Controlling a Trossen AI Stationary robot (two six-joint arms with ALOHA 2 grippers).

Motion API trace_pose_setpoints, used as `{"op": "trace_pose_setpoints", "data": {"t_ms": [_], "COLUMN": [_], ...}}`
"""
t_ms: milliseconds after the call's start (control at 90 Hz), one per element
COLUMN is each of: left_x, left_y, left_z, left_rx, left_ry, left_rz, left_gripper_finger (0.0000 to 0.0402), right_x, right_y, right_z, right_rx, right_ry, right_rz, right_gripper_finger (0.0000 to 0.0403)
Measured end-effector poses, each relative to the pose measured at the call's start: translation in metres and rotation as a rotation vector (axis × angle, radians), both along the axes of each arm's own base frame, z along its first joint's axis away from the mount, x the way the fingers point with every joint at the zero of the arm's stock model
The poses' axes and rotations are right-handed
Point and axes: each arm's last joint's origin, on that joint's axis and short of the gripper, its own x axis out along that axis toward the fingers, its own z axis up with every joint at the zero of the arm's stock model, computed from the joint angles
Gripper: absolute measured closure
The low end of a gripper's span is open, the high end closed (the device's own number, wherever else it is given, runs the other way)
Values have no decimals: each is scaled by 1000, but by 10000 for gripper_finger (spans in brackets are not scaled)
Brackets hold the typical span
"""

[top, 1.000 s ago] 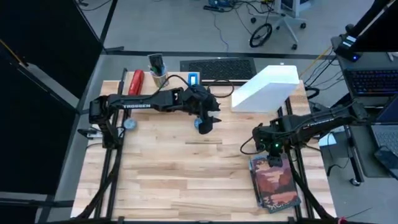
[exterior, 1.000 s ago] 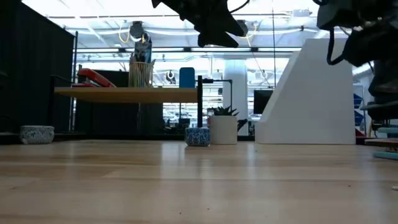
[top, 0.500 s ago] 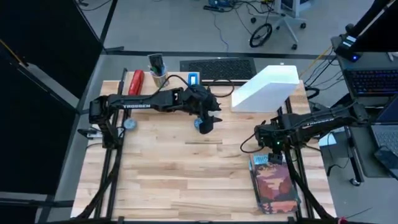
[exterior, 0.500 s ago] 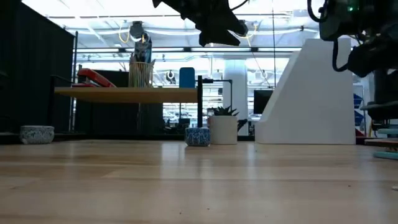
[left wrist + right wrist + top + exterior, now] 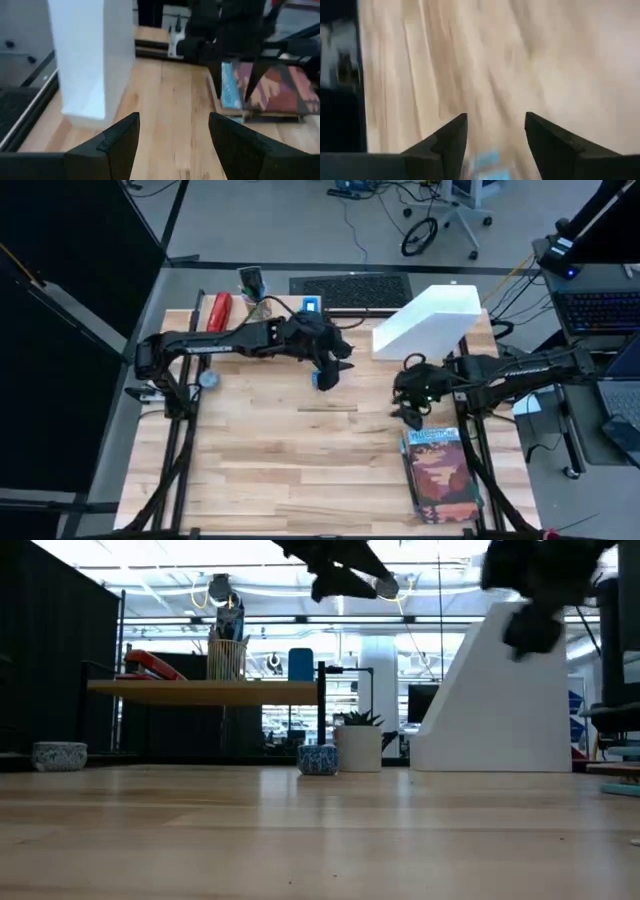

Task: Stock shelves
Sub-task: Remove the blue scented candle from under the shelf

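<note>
From where I stand, the 2 arms are both lifted above the wooden table (image 5: 300,470), and neither carries anything. The left gripper (image 5: 335,370) hangs in the air over the back middle of the table, just beside the end of the low plank shelf (image 5: 200,690). Its jaws are spread and empty. The right gripper (image 5: 410,412) hovers on the right side, between the white file holder (image 5: 425,320) and the book (image 5: 440,475) that lies flat near the right front corner. Its jaws are also spread with nothing between them.

The shelf stands at the back left on thin black legs and already holds a red stapler (image 5: 219,311), a pen cup (image 5: 227,655) and a blue object (image 5: 300,664). The file holder stands at the back right, beside the shelf. A small blue-and-white bowl (image 5: 318,760) and a little potted plant (image 5: 358,745) sit on the table near the shelf's leg, and 1 more bowl (image 5: 59,755) sits far to the left.

I think the right gripper is moving on toward the back middle, by the bowl and plant, and leaving the book where it lies. The risk is that the 2 arms are rather near each other in the middle, so a wide swing could make them collide or push the light file holder.
</note>
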Motion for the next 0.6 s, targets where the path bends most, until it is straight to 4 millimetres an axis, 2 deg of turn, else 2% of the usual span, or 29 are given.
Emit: {"op": "trace_pose_setpoints", "data": {"t_ms": [189,322,400,600], "left_x": [-21,-40,-52,-82], "left_y": [-1,-2,-2,-6], "left_z": [24,38,44,42], "left_rx": [49,92,81,45], "left_ry": [-32,-19,-1,182], "left_rz": [77,165,222,269], "left_gripper_finger": [178,178,178,178], "right_x": [16,23,27,40], "right_y": [-3,-5,-7,-18], "right_z": [17,25,25,12], "right_rx": [-244,-338,-385,-379], "right_ry": [-261,-369,-377,-311], "right_rz": [55,91,94,48], "right_gripper_finger": [222,222,222,222]}}
